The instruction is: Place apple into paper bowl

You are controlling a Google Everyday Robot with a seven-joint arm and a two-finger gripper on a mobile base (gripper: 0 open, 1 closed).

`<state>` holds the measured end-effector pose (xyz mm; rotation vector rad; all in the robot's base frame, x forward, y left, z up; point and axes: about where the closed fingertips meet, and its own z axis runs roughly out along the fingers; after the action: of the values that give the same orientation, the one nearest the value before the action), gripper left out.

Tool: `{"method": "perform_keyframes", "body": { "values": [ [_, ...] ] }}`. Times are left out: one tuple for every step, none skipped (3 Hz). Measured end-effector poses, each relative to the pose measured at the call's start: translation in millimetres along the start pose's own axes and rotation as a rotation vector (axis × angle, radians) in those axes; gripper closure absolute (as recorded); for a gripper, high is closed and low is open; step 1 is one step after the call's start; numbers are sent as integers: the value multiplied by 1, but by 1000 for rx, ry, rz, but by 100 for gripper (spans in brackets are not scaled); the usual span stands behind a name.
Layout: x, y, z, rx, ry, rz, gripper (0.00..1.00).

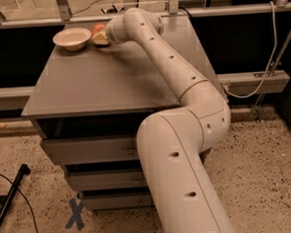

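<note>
At far edge of table [98, 77]: apple [98, 28] just beside paper bowl [72, 42], gripper [101, 38] right against apple; clenched or released, cannot tell. Probably firm, smooth, fairly heavy, prone to rolling. Best taken across the widest middle, clear of stem. Bowl likely light, easily nudged.

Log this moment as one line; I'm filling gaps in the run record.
gripper: at apple, far end of cabinet top | apple: beside paper bowl, not inside | paper bowl: empty, upright
</note>
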<state>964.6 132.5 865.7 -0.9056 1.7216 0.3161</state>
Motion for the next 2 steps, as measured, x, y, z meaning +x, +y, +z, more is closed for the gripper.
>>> {"method": "perform_keyframes", "body": {
  "values": [
    [-18,-2,-6,7,-38,-7,100],
    [-32,-1,-10,4,-70,-12,100]
  ]
}}
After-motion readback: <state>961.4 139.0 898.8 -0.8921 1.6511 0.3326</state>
